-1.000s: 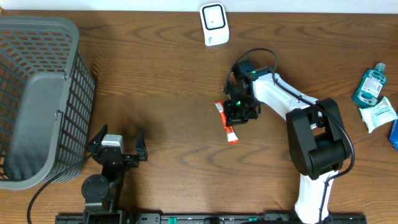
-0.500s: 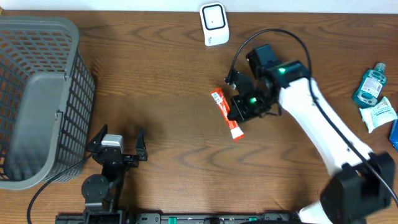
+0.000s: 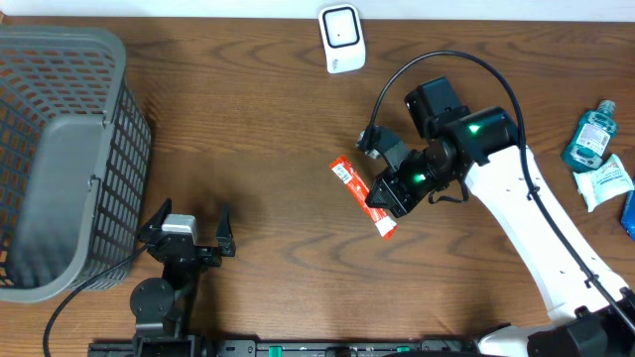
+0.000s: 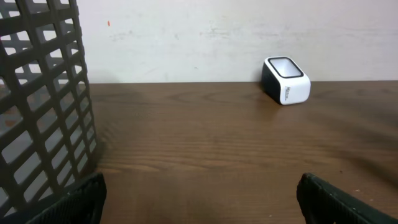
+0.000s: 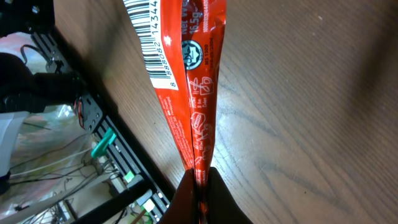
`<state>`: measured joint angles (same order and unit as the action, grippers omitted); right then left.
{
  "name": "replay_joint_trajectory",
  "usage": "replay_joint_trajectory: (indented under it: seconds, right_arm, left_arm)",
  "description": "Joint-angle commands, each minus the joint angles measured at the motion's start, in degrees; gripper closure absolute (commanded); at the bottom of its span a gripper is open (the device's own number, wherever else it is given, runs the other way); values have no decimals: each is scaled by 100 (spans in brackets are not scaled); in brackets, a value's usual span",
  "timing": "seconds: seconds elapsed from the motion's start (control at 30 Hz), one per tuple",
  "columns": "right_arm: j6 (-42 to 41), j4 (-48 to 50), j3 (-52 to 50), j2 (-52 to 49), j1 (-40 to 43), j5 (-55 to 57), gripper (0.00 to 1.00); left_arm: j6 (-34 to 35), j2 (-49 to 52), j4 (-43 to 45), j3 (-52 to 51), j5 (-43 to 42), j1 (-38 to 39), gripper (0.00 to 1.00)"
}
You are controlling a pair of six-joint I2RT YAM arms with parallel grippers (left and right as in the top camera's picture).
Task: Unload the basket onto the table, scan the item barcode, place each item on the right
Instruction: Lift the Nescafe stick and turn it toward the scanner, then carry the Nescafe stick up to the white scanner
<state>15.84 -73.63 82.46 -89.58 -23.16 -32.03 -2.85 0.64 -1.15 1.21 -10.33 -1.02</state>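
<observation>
Right gripper (image 3: 389, 195) pinched shut on the red sachet (image 3: 346, 176), mid-table, well apart from the white scanner (image 3: 340, 38)! From overhead the gripper hides the sachet's middle. Up close, the barcode (image 5: 152, 43) runs off the top edge and the dark fingertips (image 5: 214, 199) blur together. Left gripper (image 3: 189, 224) gapes wide, holding nothing, near the grey basket (image 3: 60, 159)

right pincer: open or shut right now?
Shut. The right pincer is pinched near the middle of the red sachet in the wrist view, no gap showing.
</observation>
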Motion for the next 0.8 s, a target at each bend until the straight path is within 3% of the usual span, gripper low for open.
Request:
replay_joint_trajectory:
  seconds: [0.0,0.07,0.2,0.37,0.77]
  right_arm:
    - [131,-26,35,85,-37,-120,99]
    - [-94,146,26,70,-59,181,99]
    - [-1119,1143,24,-7,-229,2052,98]
    - [-1150,2951,24,-221,-483,3965,98]
    - [225,6647,46,-1856,-269,6487,99]
  left_arm:
    - [-31,-2,-184,-98,-55,13,2]
    - [-31,-2,-184,-98,-55,13,2]
    - [-31,-2,-184,-98,-55,13,2]
    - [-31,-2,-184,-98,-55,13,2]
    - [-31,-2,-184,-98,-55,13,2]
